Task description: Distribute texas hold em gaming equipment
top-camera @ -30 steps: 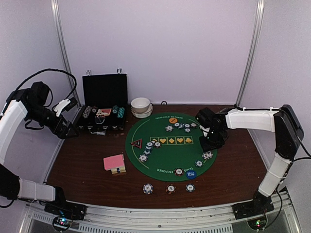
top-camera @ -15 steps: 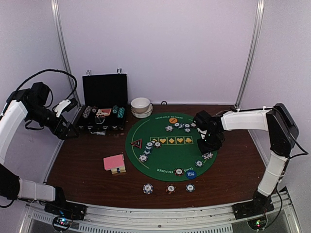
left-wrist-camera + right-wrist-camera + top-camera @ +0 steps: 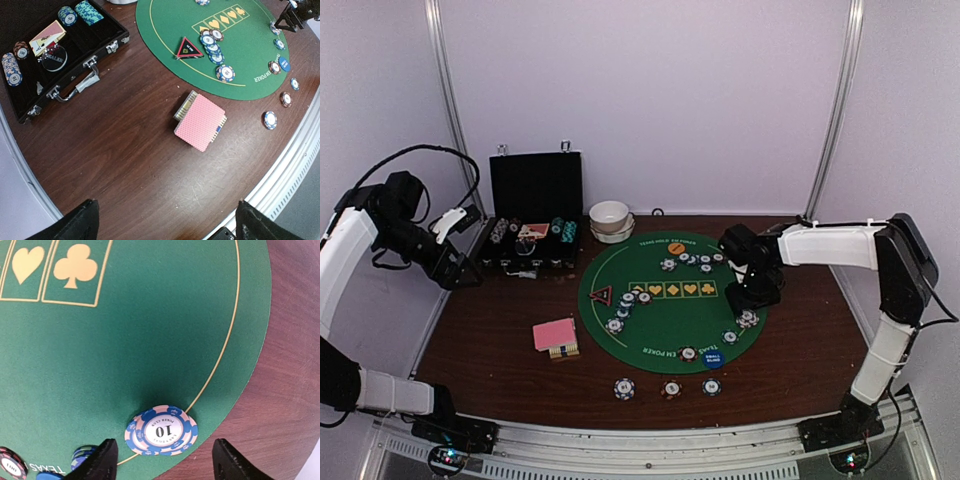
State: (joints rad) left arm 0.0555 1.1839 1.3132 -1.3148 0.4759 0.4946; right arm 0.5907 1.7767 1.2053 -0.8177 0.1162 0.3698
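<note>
Two blue-and-pink "10" poker chips (image 3: 161, 431) lie overlapped on the right edge of the green poker mat (image 3: 125, 340). My right gripper (image 3: 165, 462) hovers just over them, open, fingers clear of both. In the top view that gripper (image 3: 753, 299) is just above these chips (image 3: 748, 320). The pink-backed card deck (image 3: 200, 120) lies on the table left of the mat. On the mat are a red triangle (image 3: 601, 296), an orange disc (image 3: 675, 249), a blue disc (image 3: 712, 358) and several chips. My left gripper (image 3: 167, 225) is open and empty, held high at the far left (image 3: 463, 270).
An open black case (image 3: 532, 215) with chips and cards stands at the back left, stacked white bowls (image 3: 610, 220) beside it. Three single chips (image 3: 671, 388) sit in a row near the front edge. The table's near rim (image 3: 300, 150) runs close to the deck.
My right gripper has opened and let the two "10" chips rest on the mat's right edge. The left arm has not moved.
</note>
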